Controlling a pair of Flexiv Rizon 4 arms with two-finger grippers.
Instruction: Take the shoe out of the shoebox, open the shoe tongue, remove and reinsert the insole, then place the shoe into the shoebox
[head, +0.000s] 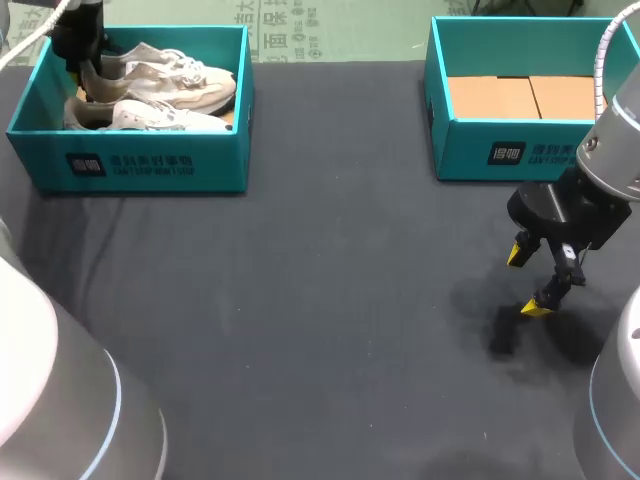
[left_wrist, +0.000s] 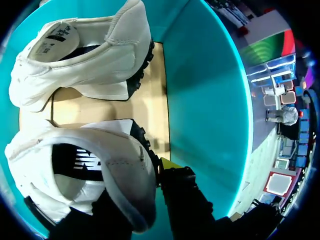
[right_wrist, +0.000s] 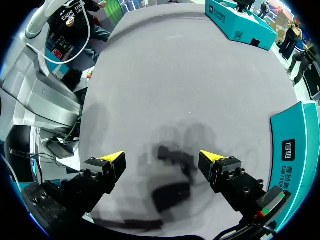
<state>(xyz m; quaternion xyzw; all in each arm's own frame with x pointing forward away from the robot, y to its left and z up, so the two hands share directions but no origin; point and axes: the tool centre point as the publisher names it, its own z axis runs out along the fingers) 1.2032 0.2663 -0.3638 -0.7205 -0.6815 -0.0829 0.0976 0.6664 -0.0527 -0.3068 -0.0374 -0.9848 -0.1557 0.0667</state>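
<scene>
Two white shoes lie in the teal shoebox (head: 140, 160) at the table's far left. My left gripper (head: 90, 85) reaches down into that box and is shut on the heel of the farther shoe (head: 150, 117). In the left wrist view the held shoe (left_wrist: 75, 170) shows its dark insole, and my left gripper (left_wrist: 145, 180) pinches the heel collar, one yellow-tipped finger (left_wrist: 167, 164) outside and the other hidden inside. The second shoe (left_wrist: 85, 55) lies in front of it. My right gripper (head: 528, 280) hangs open over the table at the right, with nothing between its fingers (right_wrist: 163, 159).
A second teal box (head: 520, 150) with a bare cardboard floor stands at the far right, just behind my right gripper; its wall (right_wrist: 295, 150) shows beside that gripper. Dark cloth (head: 330, 300) covers the table between the boxes.
</scene>
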